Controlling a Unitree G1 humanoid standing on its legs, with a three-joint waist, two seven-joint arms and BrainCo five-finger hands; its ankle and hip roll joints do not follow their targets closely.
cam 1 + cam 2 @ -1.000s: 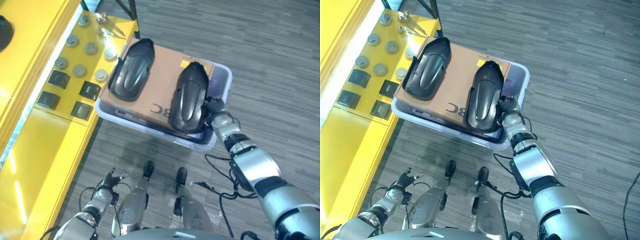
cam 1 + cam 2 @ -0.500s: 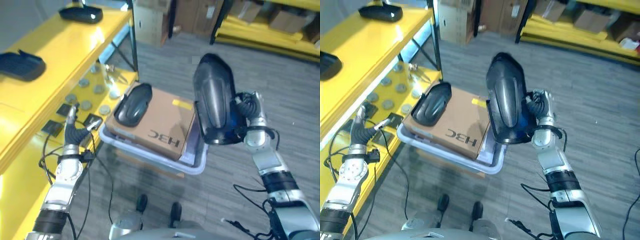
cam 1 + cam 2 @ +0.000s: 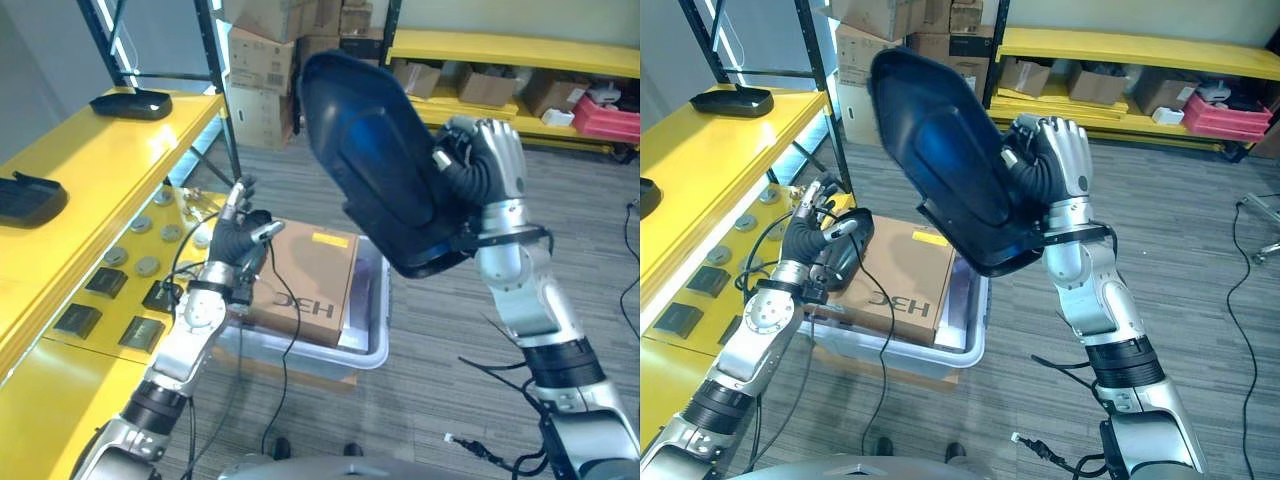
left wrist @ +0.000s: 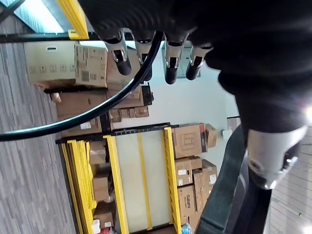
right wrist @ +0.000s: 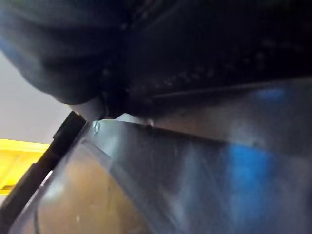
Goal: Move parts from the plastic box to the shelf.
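Observation:
My right hand (image 3: 487, 172) is shut on a large black plastic part (image 3: 375, 160) and holds it high above the plastic box (image 3: 367, 345); its dark shell looms close in the right wrist view (image 5: 195, 161). A cardboard box (image 3: 312, 285) lies inside the plastic box. A second black part (image 3: 847, 252) rests on the cardboard's left end. My left hand (image 3: 812, 238) is raised in the air, open, with fingers (image 4: 168, 58) relaxed. The yellow shelf (image 3: 95, 165) runs along the left.
Two black parts (image 3: 130, 103) (image 3: 28, 195) lie on the shelf's top. Round discs and small black blocks (image 3: 128, 265) sit on its lower level. A black upright (image 3: 217, 75) stands by the shelf's end, with cardboard boxes (image 3: 262, 60) and yellow racks (image 3: 500, 45) behind.
The camera has tilted up. My right hand has raised the black part higher and toward the shelf. My left hand has risen from low beside the shelf.

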